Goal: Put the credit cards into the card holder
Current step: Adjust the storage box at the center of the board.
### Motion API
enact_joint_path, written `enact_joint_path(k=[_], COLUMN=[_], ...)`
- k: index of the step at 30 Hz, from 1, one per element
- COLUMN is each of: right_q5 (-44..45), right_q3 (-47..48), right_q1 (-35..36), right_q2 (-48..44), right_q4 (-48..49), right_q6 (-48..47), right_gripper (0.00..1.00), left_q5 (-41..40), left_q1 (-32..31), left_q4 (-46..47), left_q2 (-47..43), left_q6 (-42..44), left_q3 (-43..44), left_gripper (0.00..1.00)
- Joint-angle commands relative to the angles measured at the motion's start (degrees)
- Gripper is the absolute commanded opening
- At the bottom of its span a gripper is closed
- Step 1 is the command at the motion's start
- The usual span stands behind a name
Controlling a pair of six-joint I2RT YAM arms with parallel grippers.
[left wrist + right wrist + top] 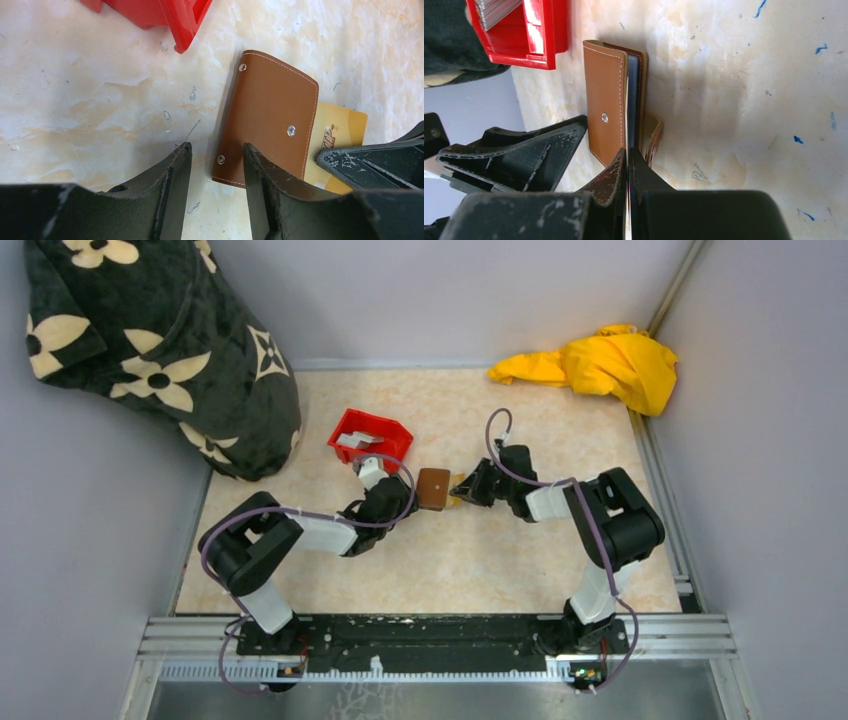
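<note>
- card holder (272,117), brown, lies on the counter (100,100) near the red bin (395,440)
- right tool (628,162) pinches a gold card (340,122), far end inside the holder; its reddish lettering is too hidden to read
- left tool (217,150) half-wide over the holder's corner, gripping nothing
- pale credit cards (355,441) sit in the bin

Card holder (272,115) hides much of the yellow card (344,125); the red bin (186,24) is cropped at the left wrist view's far edge.
</note>
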Motion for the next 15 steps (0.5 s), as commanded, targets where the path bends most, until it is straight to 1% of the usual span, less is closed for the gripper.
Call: enact_joint_path(k=[1,9,15], right_q5=[-1.9,-2.1,0.1], right_q3=[-0.3,-0.6,-0.8], right_q1=[-0.7,-0.8,-0.9], right_q2=[0.1,1.2,-0.5], right_q4=[5.6,6.8,3.8], right_q6=[1.3,1.4,-1.2], right_gripper=[0.0,0.0,0.0], left_q5=[1.0,1.0,0.1], left_q1=[0.0,0.0,0.0], left_q4=[-9.4,-9.7,-10.3], left_q2=[4.2,4.4,3.8], left_q6=[0.6,0.7,0.6], left_q3=[-1.9,-1.9,-2.1], left_gripper=[0.51,0.51,0.51])
